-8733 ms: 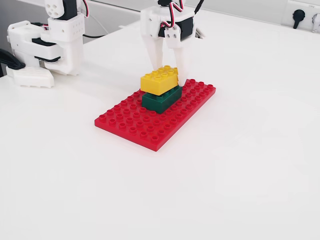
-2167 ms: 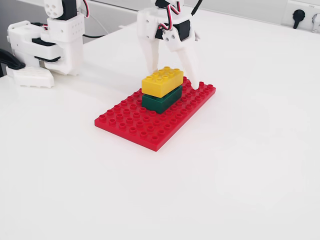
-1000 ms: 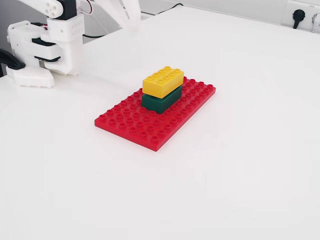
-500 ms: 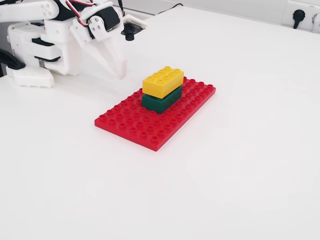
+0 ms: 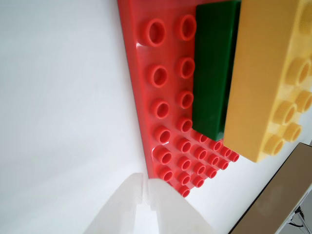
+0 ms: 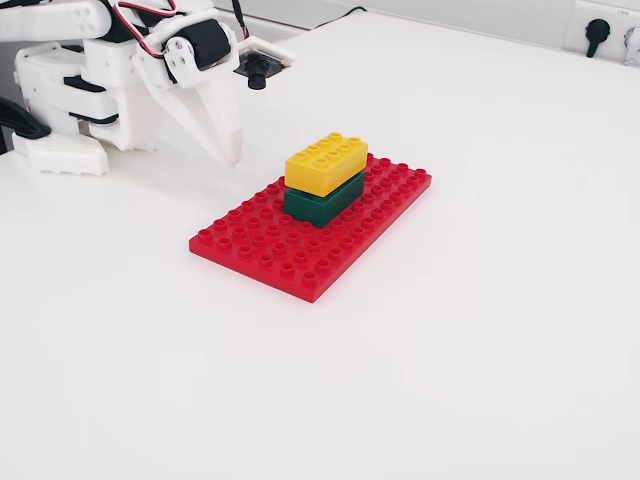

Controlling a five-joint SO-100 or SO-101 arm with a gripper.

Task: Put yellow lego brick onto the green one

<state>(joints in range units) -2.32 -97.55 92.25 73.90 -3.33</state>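
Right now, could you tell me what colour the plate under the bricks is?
Red baseplate, clearest in the fixed view.

Yellow lego brick atop green one, red baseplate beneath

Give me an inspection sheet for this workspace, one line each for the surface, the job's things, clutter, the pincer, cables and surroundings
Surface: white table, bare around the plate.
Job's things: yellow lego brick sits on the green brick; the stack stands on the red studded baseplate, toward its far end in the fixed view.
Clutter: nothing seen.
Pincer: pincer shut, empty, tips pointing down above the table, left of the stack in the fixed view, touching nothing.
Cables: red, white and black wires on the arm; a black cable along the table's far edge.
Surroundings: white arm base at far left; wall socket at top right.
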